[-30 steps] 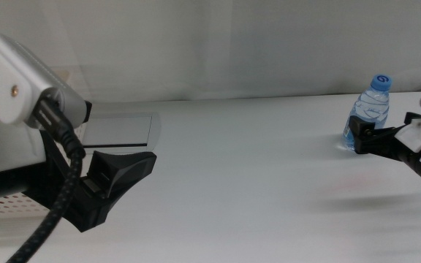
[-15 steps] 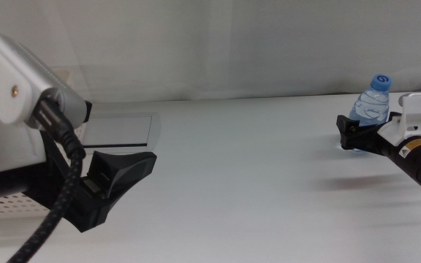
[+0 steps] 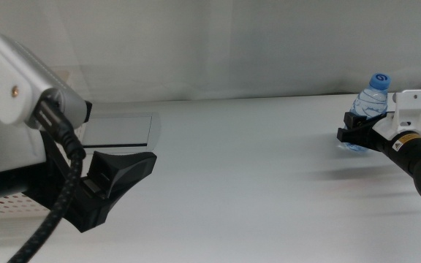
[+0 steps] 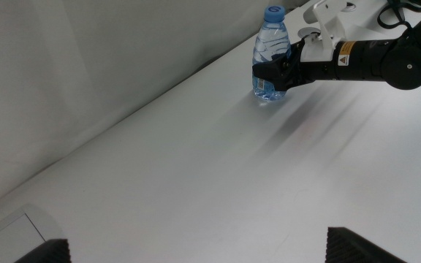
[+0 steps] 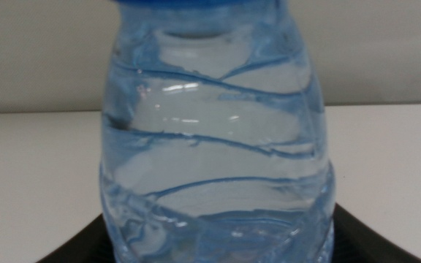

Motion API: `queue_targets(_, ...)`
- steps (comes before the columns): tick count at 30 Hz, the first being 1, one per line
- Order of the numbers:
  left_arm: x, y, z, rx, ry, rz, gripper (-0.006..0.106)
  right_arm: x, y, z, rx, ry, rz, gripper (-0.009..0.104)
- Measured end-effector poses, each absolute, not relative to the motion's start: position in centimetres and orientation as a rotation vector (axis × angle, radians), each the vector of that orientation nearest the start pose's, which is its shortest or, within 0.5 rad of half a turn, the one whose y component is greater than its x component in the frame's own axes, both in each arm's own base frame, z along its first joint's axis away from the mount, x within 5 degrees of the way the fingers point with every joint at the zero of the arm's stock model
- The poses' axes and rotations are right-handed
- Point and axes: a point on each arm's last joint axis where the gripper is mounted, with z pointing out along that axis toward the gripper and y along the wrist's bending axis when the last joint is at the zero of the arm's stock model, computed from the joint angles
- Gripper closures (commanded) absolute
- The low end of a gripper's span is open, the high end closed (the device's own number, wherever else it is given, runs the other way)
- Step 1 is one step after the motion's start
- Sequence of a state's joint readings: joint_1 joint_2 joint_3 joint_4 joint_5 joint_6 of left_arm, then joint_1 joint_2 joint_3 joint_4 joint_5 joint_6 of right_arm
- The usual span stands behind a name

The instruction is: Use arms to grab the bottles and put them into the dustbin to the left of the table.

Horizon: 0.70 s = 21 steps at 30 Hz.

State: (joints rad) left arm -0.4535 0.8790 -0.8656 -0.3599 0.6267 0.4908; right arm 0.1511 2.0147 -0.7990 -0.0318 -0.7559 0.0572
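Cable and dark jaws of the left gripper (image 3: pixel 115 179) fill the nearest part of the middle view, hanging apart and empty beside the grey plate (image 3: pixel 119 130), with a strip of the perforated dustbin (image 3: pixel 2 207) just below that arm; it looks parked close to the bin, waiting. Farther from the plate, across the bare white table (image 3: pixel 247 175), the right gripper (image 3: pixel 358 133) sits low at the water bottle (image 3: pixel 368 106), a jaw on each side of the lower body and the blue cap upright above them. In the right wrist view the bottle fills the picture between the jaws, so they seem to be pinching it or about to; firm contact is hard to confirm. A low hold probably steadies it for carrying toward the bin. No tea bottle shows. Behind the table hangs a plain pale backdrop.
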Motion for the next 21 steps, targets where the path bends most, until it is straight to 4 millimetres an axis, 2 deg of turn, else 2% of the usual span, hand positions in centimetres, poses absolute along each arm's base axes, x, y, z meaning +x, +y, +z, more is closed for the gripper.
queue_targets(3, 14.9, -9.4, 36.1, 0.789, 1.948, -0.374, 0.01, 36.4, 5.8, 11.1, -0.136, 1.939, 0.145, 0.097)
queue_targets(7, 14.9, -9.4, 36.1, 0.791, 1.948, -0.372, 0.01, 36.1, 6.0, 12.1, -0.189, 1.944, 0.149, 0.097)
queue_targets(9, 14.9, -9.4, 36.1, 0.791, 1.948, -0.372, 0.01, 35.9, 6.4, 13.3, -0.216, 1.941, 0.154, 0.097)
queue_targets(12, 14.9, -9.4, 36.1, 0.791, 1.948, -0.372, 0.01, 35.2, 7.4, 16.5, -0.25, 1.891, 0.169, 0.098)
queue_targets(17, 14.9, -9.4, 36.1, 0.791, 1.948, -0.372, 0.013, 32.9, 10.7, 21.0, -0.351, 1.792, 0.239, 0.098)
queue_targets(21, 14.9, -9.4, 36.1, 0.791, 1.948, -0.372, 0.013, 30.3, 13.9, 22.0, -0.445, 1.763, 0.329, 0.098)
